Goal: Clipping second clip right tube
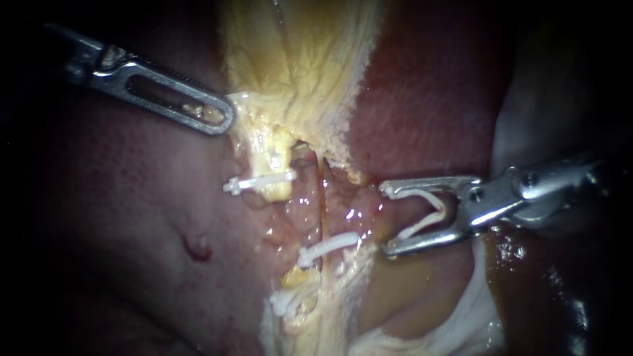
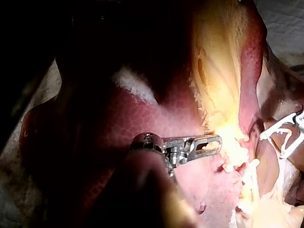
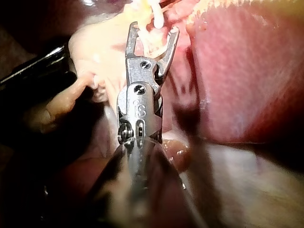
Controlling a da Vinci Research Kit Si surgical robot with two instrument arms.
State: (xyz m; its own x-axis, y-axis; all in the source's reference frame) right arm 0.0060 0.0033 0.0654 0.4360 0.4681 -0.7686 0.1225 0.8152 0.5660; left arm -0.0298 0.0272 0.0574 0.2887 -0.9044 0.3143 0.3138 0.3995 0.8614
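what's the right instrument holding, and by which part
An open white clip, held by its two legs: one leg sits against each of the right instrument's spread jaws. No tissue is gripped.

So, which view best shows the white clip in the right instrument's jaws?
Endoscope view: the loaded clip lies side-on, both legs clear between the jaws of the right instrument. The left wrist view shows it small and distant; the right wrist view shows it against pale tissue, hard to separate.
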